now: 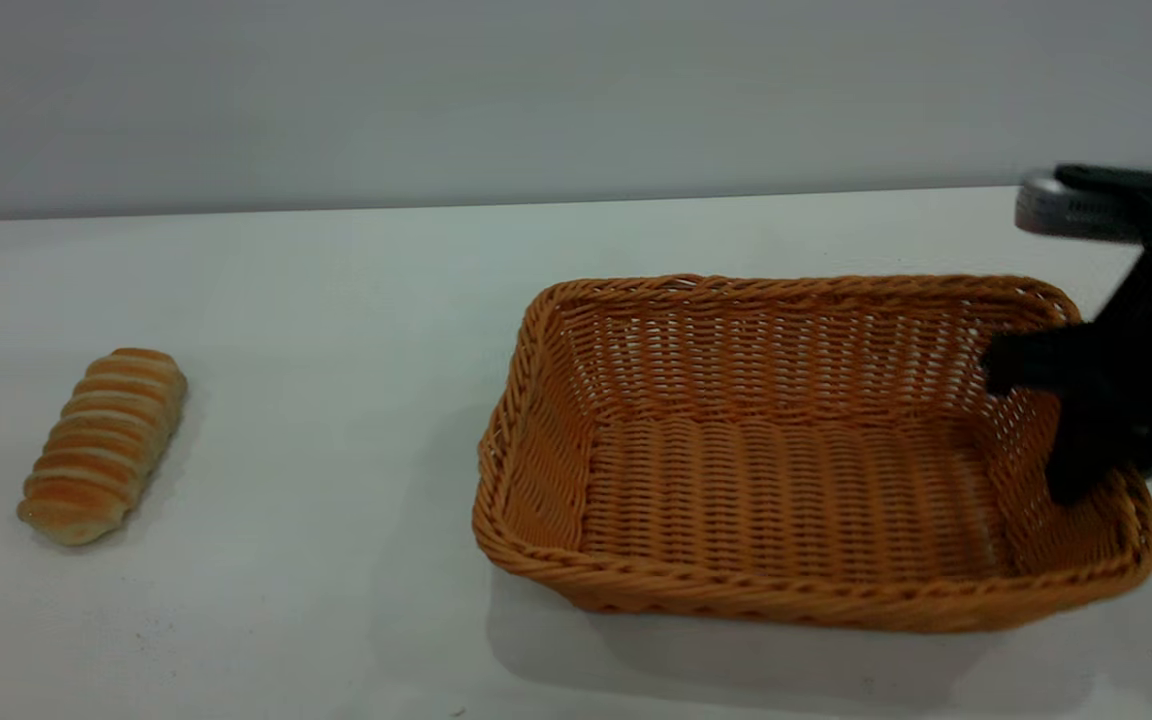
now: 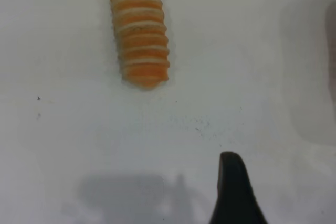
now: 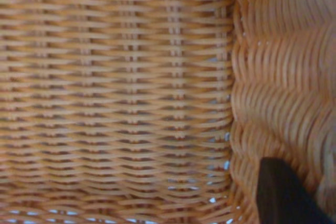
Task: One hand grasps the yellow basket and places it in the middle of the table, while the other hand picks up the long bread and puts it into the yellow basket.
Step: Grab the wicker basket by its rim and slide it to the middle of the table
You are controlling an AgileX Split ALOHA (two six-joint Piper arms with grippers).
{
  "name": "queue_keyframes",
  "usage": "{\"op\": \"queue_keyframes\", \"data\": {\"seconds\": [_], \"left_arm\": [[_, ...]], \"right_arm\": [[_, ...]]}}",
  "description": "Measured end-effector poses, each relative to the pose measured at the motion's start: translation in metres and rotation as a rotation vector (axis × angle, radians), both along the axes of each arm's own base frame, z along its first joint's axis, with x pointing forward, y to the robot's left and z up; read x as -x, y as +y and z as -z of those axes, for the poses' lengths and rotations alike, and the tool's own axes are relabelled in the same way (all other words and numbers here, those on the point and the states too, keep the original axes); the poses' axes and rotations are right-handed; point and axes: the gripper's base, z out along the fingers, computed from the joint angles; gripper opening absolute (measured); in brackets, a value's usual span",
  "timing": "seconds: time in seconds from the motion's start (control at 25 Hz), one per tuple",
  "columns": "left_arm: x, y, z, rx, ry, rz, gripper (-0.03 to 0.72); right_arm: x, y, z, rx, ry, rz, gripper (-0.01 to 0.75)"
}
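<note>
While your right tool [image 1: 1066, 425] reaches over the yellow basket's [image 1: 736, 590] right end, I cannot tell its grip. Your left tool [image 2: 234, 192] hovers near the long bread [image 1: 103, 444], grip unclear too. That ridged, orange-and-cream roll lies well left of the woven basket on the white surface [image 1: 336, 280].

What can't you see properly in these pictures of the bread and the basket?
- Right gripper, exterior view: blurred and cut by the picture's edge at the yellow basket end wall, so its grip is unclear.
- Left gripper, left wrist view: only one fingertip shows, short of the long bread.
- Basket's near inner side: hidden by its rim.
</note>
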Motion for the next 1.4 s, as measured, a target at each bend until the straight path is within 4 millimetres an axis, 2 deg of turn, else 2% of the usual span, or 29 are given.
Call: {"op": "queue_keyframes", "data": {"seconds": [0.12,0.32,0.44,0.64,0.88,1.04,1.16,1.24,1.4], "left_arm": [[0.0,0.0,0.0,0.001,0.0,0.0,0.529],[0.0,-0.001,0.0,0.014,0.002,-0.003,0.529],[0.0,-0.001,0.0,0.015,0.002,-0.003,0.529],[0.0,-0.001,0.0,0.016,0.002,-0.003,0.529],[0.0,-0.001,0.0,0.016,0.002,-0.003,0.529],[0.0,-0.001,0.0,0.017,0.002,-0.004,0.529],[0.0,-0.001,0.0,0.017,0.001,-0.004,0.529],[0.0,-0.001,-0.001,0.018,-0.006,-0.004,0.529],[-0.006,-0.002,0.003,0.022,0.003,-0.007,0.529]], "right_arm": [[-0.009,0.008,-0.007,-0.024,-0.016,-0.016,0.05],[-0.021,0.035,-0.02,-0.084,-0.072,-0.066,0.05],[-0.025,0.046,-0.021,-0.102,-0.088,-0.092,0.05],[-0.034,0.052,-0.008,-0.134,-0.065,-0.059,0.05],[-0.034,0.079,0.012,-0.155,-0.044,-0.122,0.054],[-0.035,0.089,0.015,-0.157,-0.072,-0.149,0.073],[-0.035,0.091,0.016,-0.157,-0.084,-0.165,0.148],[-0.035,0.091,0.017,-0.154,-0.083,-0.179,0.242],[-0.033,0.092,0.016,-0.145,-0.074,-0.236,0.494]]}}
